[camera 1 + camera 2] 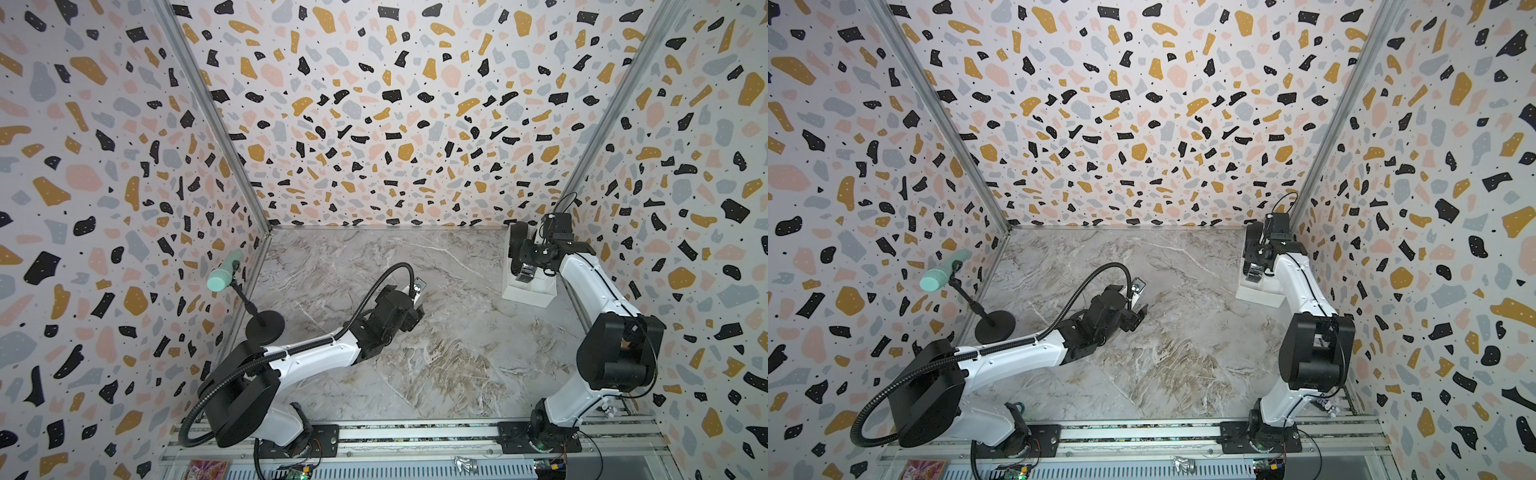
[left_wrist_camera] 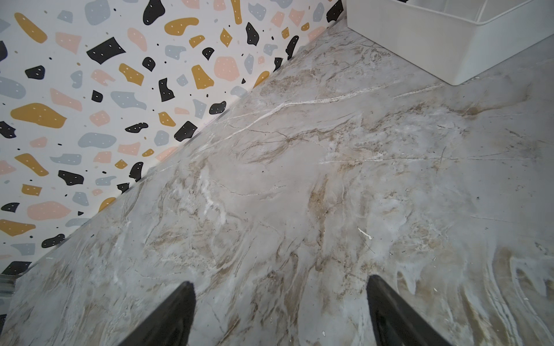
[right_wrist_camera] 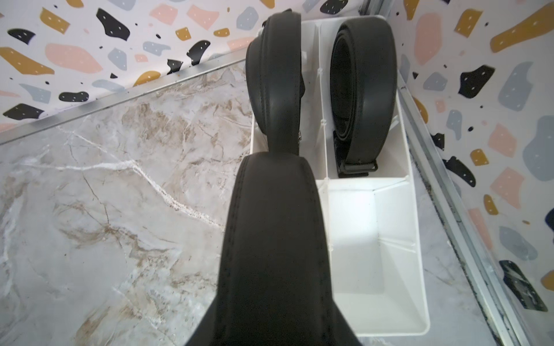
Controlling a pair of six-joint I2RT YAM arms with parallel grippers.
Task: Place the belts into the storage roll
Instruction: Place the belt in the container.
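The storage roll [image 1: 527,293] [image 1: 1260,296] is a white divided box in the table's back right corner. My right gripper [image 1: 528,261] hangs over it, shut on a coiled black belt [image 3: 272,224] that fills the middle of the right wrist view. A silver buckle [image 1: 525,272] shows under the gripper. Two more coiled black belts stand in the far cells, one on the table side [image 3: 277,78] and one with a black buckle on the wall side [image 3: 364,90]. The near cell [image 3: 359,239] holds nothing. My left gripper [image 1: 417,311] [image 2: 280,287] is open over bare marble mid-table.
A mint-green cylinder [image 1: 224,274] on a black round-based stand [image 1: 264,326] is at the left wall. A ribbed black hose [image 1: 386,276] arches over the left arm. Patterned walls close in three sides. The box corner [image 2: 449,45] lies ahead of the left gripper.
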